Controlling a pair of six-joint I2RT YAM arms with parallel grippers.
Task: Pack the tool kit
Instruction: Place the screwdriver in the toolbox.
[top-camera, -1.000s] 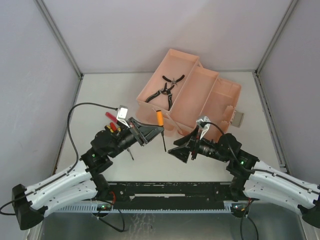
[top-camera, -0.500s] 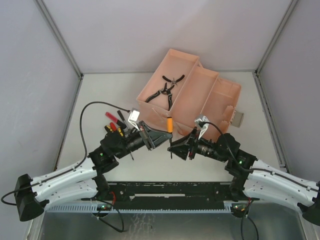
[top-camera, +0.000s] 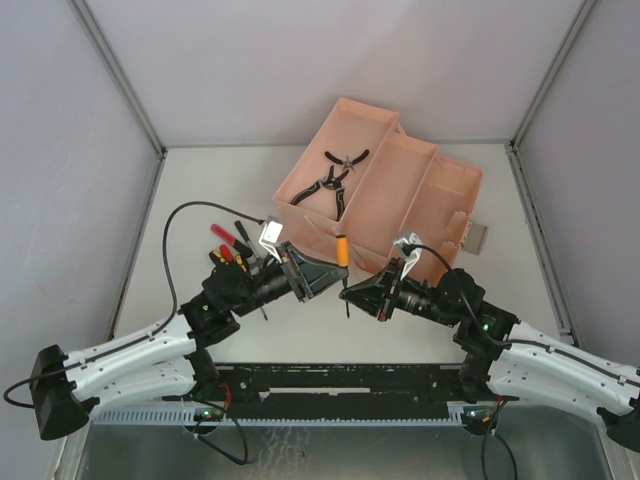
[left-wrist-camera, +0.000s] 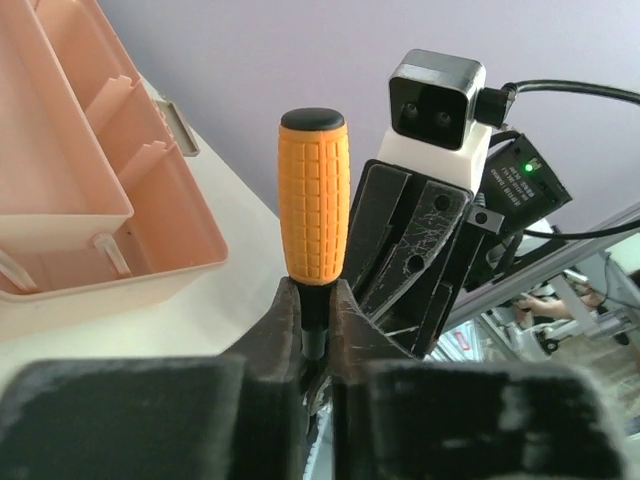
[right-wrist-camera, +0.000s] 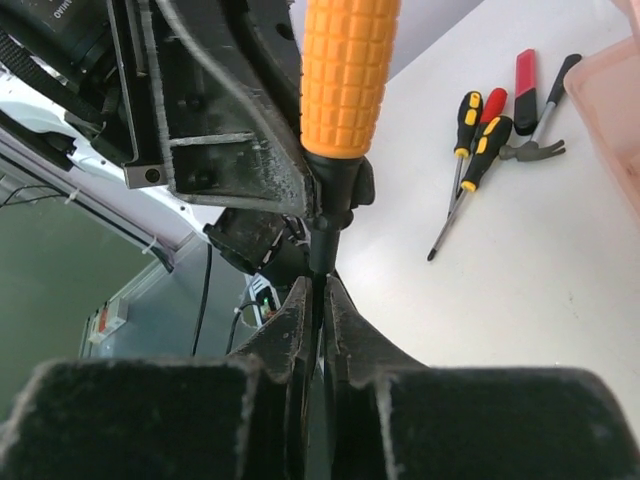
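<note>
Above the table my two grippers meet on an orange-handled screwdriver (top-camera: 342, 247), held upright with its shaft pointing down. My left gripper (top-camera: 336, 270) (left-wrist-camera: 316, 292) is starting to open around the black collar just under the orange handle (left-wrist-camera: 314, 195). My right gripper (top-camera: 350, 291) (right-wrist-camera: 320, 285) is shut on the thin shaft below the handle (right-wrist-camera: 348, 75). The salmon-pink toolbox (top-camera: 455, 185) lies open behind them, with black-handled pliers (top-camera: 335, 178) in its left tray. Yellow-black screwdrivers (right-wrist-camera: 478, 140), a red tool (right-wrist-camera: 525, 75) and a small hammer (right-wrist-camera: 545, 110) lie loose on the table.
The loose tools (top-camera: 226, 252) sit partly under the left arm beside its cable (top-camera: 170, 230). The toolbox's near wall (left-wrist-camera: 110, 275) is close to the held screwdriver. Grey walls enclose the table on three sides.
The left arm carried the screwdriver right, towards the right gripper. The right gripper, open a second ago, has closed on the shaft.
</note>
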